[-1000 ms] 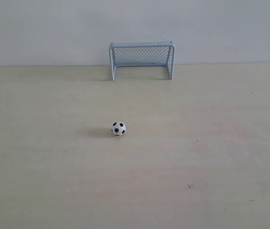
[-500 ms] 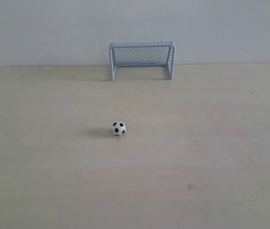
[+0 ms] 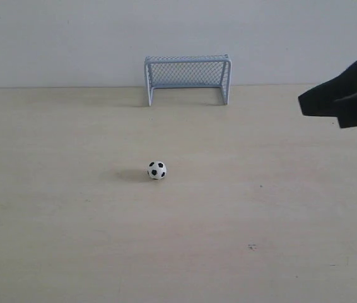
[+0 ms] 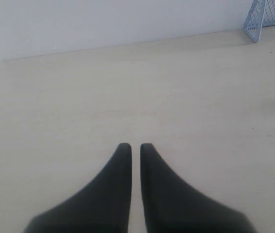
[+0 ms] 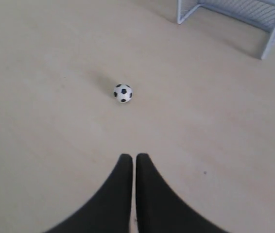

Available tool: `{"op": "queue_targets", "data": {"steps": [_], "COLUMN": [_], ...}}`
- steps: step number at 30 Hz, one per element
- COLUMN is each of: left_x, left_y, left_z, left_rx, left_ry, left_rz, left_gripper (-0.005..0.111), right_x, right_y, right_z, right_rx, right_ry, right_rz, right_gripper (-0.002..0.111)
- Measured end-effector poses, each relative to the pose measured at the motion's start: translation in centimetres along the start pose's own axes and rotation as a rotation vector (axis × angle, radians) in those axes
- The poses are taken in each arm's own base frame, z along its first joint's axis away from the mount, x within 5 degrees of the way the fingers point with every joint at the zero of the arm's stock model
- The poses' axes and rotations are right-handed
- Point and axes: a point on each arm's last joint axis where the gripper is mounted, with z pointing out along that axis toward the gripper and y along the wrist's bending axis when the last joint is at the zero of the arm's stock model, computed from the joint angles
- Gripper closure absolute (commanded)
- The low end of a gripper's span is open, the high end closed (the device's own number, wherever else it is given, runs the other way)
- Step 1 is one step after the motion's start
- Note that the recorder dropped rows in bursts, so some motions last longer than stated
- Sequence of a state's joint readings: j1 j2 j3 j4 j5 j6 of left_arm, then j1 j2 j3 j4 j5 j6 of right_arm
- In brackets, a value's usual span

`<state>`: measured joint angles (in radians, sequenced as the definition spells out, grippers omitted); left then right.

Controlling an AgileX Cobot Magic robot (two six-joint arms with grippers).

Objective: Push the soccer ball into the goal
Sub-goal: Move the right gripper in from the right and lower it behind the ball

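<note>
Beige tabletop [image 3: 71, 240] meets white wall [image 3: 52, 38]; soccer ball [image 3: 157, 170] rests mid-table.

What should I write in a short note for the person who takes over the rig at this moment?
Left gripper: shut, empty, over the bare table; not seen in the exterior view.
Right gripper: shut, empty, at the right edge of the exterior view, pointing toward the soccer ball but well apart from it.
The soccer ball lies on the open table in front of the goal, in line with the left part of its mouth. The goal stands at the far wall.
Done: nothing yet; the ball is outside the goal.
Left: bring a gripper behind the ball and push it in.
</note>
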<state>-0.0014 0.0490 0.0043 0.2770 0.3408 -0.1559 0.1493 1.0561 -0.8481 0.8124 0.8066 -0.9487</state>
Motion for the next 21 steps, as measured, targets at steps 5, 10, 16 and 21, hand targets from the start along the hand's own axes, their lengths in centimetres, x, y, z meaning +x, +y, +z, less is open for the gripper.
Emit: {"op": "queue_targets", "data": {"steps": [5, 10, 16, 21], "left_x": [0.0, 0.0, 0.0, 0.0], "left_y": [0.0, 0.0, 0.0, 0.0], "left_z": [0.0, 0.0, 0.0, 0.0], "left_rx": [0.000, 0.000, 0.000, 0.000], "left_ry": [0.000, 0.000, 0.000, 0.000], "left_rz": [0.000, 0.000, 0.000, 0.000], "left_gripper": [0.100, 0.100, 0.100, 0.100], "right_x": [-1.5, -3.0, -3.9, -4.1], "right_y": [0.8, 1.0, 1.3, 2.2], "right_z": [2.2, 4.3, 7.1, 9.7], "right_rx": [-0.079, -0.107, -0.100, -0.121], "right_ry": [0.043, 0.104, 0.237, 0.327], "right_rz": [-0.037, -0.072, -0.128, -0.177], "right_gripper": [0.108, 0.108, 0.108, 0.108]}}
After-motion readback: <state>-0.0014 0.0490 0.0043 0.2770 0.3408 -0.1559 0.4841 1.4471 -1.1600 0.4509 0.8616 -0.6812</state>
